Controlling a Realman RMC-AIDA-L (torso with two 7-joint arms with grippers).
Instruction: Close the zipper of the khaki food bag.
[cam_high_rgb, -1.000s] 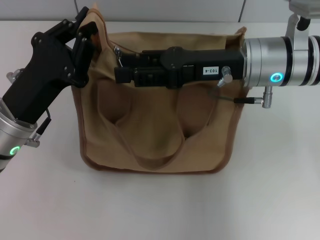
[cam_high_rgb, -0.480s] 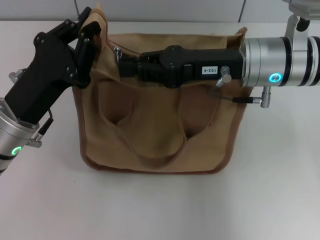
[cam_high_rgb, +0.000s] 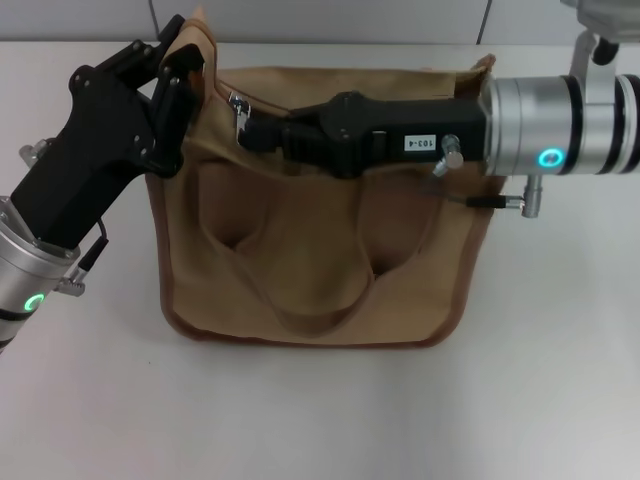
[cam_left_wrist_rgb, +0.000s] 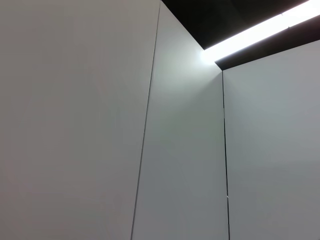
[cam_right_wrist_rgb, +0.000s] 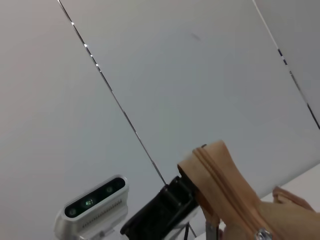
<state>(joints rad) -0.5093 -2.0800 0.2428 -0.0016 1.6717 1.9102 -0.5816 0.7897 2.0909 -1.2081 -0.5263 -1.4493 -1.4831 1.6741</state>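
Observation:
The khaki food bag (cam_high_rgb: 310, 260) stands on the white table, one handle toward me. Its zipper runs along the far top edge, mostly hidden under my right arm. The silver pull tab (cam_high_rgb: 240, 104) shows near the bag's left end. My right gripper (cam_high_rgb: 252, 130) reaches leftward across the top edge, its fingers drawn together at the pull tab. My left gripper (cam_high_rgb: 180, 62) is shut on the bag's far left corner and holds it raised. The right wrist view shows that raised corner (cam_right_wrist_rgb: 225, 200) beside the black left gripper (cam_right_wrist_rgb: 160, 215). The left wrist view shows only wall, dark ceiling and a strip light.
The white table (cam_high_rgb: 540, 380) spreads around the bag, with a grey wall behind it. One looped handle hangs down the bag's front. A cable and plug (cam_high_rgb: 500, 202) hang under my right wrist.
The right gripper's fingers have drawn together at the zipper pull while the arm stayed in place. The pull tab has shifted slightly right. The left gripper has kept its hold on the corner.

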